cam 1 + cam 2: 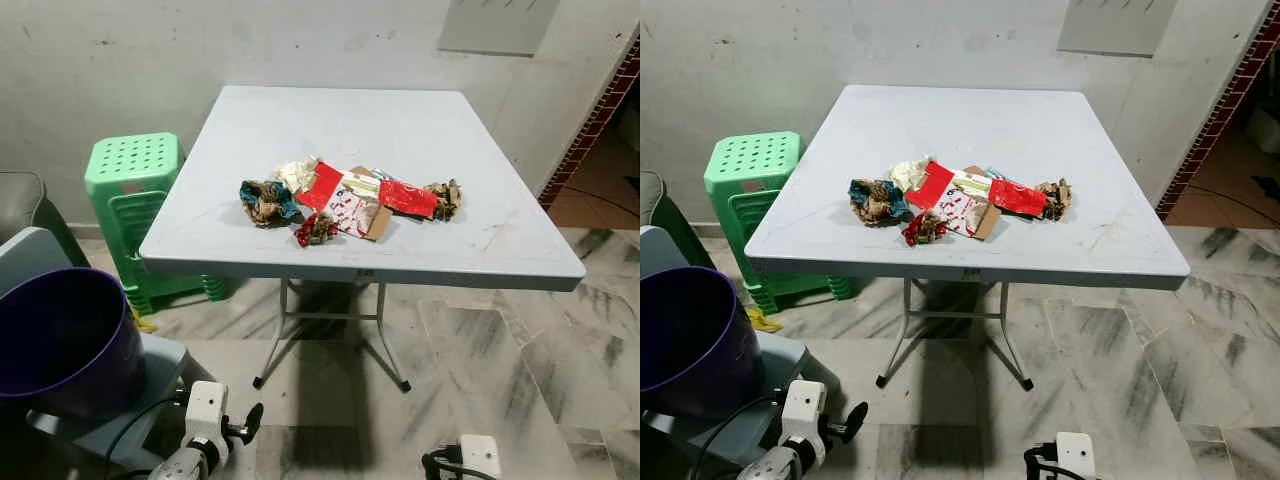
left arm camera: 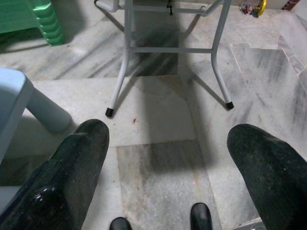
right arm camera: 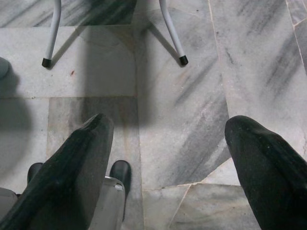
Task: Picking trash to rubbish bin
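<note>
From the head, crumpled trash [image 1: 345, 200] is seen heaped mid-table [image 1: 250, 130], a purple bin [image 1: 60, 335] low at left. In the wrist views, the left tool [image 2: 168, 158] and right tool [image 3: 168, 153] are held wide apart, empty, above what is probably marble floor [image 3: 192, 72].

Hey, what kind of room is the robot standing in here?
Probably a plain room in a home, maybe a dining or utility corner: a light folding table against a bare wall, stacked green plastic stools, marble-pattern floor tiles and a purple bin nearby.
</note>
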Motion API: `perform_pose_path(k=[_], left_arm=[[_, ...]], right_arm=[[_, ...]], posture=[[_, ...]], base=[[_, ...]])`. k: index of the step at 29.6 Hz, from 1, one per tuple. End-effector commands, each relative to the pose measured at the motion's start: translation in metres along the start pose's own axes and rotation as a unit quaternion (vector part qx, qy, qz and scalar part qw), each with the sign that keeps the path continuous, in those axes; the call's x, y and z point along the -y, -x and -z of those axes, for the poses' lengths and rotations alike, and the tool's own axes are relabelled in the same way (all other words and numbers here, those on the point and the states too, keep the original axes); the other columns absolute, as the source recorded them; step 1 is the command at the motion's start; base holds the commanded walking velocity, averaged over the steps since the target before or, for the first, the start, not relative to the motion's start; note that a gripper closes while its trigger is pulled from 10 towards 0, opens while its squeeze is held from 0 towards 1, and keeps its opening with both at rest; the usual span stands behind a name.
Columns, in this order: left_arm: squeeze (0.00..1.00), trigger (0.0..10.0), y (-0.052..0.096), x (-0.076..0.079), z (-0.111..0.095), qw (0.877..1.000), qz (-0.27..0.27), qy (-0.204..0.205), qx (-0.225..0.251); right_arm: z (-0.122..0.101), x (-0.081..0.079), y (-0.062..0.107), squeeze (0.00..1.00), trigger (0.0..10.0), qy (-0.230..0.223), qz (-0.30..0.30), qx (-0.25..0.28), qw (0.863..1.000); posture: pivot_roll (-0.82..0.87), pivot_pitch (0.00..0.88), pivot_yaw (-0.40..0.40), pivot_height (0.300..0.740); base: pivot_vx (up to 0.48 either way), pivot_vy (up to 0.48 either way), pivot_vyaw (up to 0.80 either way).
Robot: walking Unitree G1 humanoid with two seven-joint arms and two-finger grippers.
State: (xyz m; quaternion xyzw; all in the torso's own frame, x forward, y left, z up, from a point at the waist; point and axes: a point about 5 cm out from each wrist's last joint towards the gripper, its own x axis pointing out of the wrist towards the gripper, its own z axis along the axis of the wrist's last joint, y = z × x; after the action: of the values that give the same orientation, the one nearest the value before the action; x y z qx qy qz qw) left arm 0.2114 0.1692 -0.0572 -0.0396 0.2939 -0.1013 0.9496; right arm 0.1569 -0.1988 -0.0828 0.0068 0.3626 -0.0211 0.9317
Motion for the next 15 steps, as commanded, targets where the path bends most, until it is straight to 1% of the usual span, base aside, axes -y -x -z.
perform_pose_path(k=[1,15], left_arm=[[0.00,10.0,0.0006,-0.0023,0.0018,1.000,-0.007,0.000,-0.009],[0.00,10.0,0.0008,-0.0026,0.0026,1.000,-0.007,0.001,-0.012]], right_arm=[[0.0011,0.0007,0.0000,0.00,10.0,0.000,0.003,-0.006,1.000],[0.0012,-0.0004,-0.0003,0.00,10.0,0.007,0.001,-0.009,1.000]], posture=[[-0.08,0.056,-0.040,0.740],[-0.08,0.056,-0.038,0.740]], base=[[0.000,0.000,0.00],[0.000,0.000,0.00]])
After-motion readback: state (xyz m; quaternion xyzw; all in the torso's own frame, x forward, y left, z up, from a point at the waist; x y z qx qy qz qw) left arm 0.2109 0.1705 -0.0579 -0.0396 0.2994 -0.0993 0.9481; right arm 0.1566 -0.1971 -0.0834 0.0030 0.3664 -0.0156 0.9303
